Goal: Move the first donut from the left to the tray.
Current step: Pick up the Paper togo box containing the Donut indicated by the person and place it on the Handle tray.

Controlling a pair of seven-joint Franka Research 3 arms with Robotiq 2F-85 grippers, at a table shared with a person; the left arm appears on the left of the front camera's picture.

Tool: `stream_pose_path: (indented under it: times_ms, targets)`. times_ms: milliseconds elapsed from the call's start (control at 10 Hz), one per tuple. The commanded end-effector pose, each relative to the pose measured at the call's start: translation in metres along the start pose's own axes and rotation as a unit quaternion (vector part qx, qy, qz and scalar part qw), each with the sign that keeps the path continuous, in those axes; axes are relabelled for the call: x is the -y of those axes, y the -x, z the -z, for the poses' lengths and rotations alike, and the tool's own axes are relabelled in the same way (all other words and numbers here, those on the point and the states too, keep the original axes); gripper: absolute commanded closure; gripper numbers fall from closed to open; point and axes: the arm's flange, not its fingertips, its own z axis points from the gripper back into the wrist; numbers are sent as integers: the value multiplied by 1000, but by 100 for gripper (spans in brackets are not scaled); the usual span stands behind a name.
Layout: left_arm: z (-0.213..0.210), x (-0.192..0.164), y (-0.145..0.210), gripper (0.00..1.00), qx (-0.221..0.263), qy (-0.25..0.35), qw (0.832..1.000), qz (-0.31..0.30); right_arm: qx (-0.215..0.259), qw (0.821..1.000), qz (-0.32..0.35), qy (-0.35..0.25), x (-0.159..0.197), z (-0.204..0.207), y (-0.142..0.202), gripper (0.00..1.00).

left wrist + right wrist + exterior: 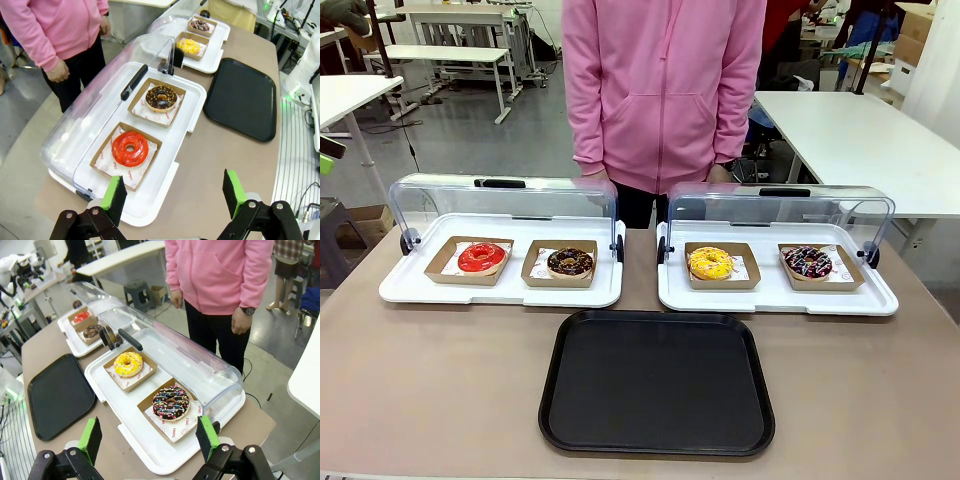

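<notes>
**Left end effector** (175, 192): fingers spread wide, nothing between the pads, held high, off to the left of the left white tray (175, 155).

**Right end effector** (149, 435): also spread and empty, held high, off to the right of the right white tray (107, 390).

**Key relation:** the first donut from the left (130, 148) lies ahead of and below the left end effector, off-centre toward the left-hand finger in the wrist view. It is a ring, so it has no long axis and approach angle looks free. It sits on white paper in a shallow cardboard box (107, 143), at the outer end of the left white tray, with the clear lid (100, 110) swung back.

In the front view the donut (482, 257) is furthest to the robot's left, so the left arm is judged nearer. The right arm would have to cross the middle.

**Destination:** the tray (655, 385) is bare. It lies on the counter (440, 380) at centre, on the robot's side of both white trays, to the right of the donut.

**Count:**
- Donuts, 4: red, choc (569, 262), yellow (710, 263), choc w/ sprinkles (808, 262).
- Boxes, 4, one per donut.
- White trays w/ lids, 2.
- Black tray, 1.
- End effectors, 2.

**Person** (665, 90): stands at the far side, hands down and apart from the trays.

**Status:** the transfer is not begun. The next move is judged to be a descent forward onto the ring.
</notes>
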Motion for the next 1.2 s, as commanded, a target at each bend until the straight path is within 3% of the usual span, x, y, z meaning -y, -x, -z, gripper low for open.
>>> stream_pose_path:
  times_ms: [0, 1100]
  targets:
    - [-1, 1, -2, 0, 3, 0, 1000, 4, 4, 1000, -3, -2, -3, -2, -2, 0]
    - [-1, 1, -2, 0, 3, 0, 1000, 4, 4, 1000, -3, -2, -3, -2, -2, 0]
